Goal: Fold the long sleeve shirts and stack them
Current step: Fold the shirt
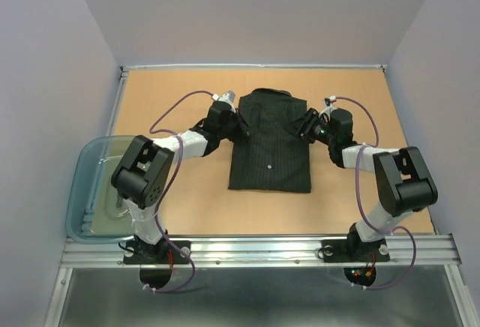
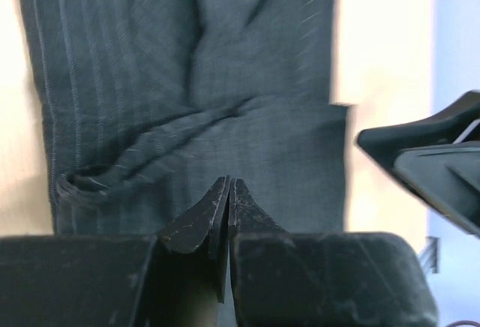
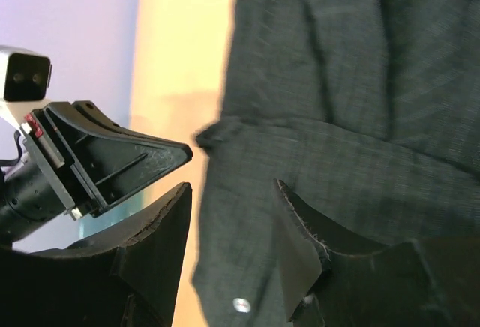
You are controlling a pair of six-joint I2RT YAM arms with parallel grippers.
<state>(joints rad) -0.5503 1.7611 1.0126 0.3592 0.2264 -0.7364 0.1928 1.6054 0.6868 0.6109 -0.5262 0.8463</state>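
The black pinstriped long sleeve shirt (image 1: 270,147) lies on the table as a folded rectangle, collar at the far end and buttons facing up. My left gripper (image 1: 234,122) is at the shirt's upper left edge. In the left wrist view its jaws (image 2: 229,181) are pressed together over the wrinkled cloth (image 2: 187,79), and I see no fabric between them. My right gripper (image 1: 306,128) is at the upper right edge. In the right wrist view it (image 3: 233,186) stands open, its fingers above the shirt.
A translucent blue-grey tub (image 1: 94,184) sits at the table's left edge beside the left arm. The tan tabletop (image 1: 187,207) is walled on three sides. A metal rail (image 1: 262,250) carries both arm bases at the near edge.
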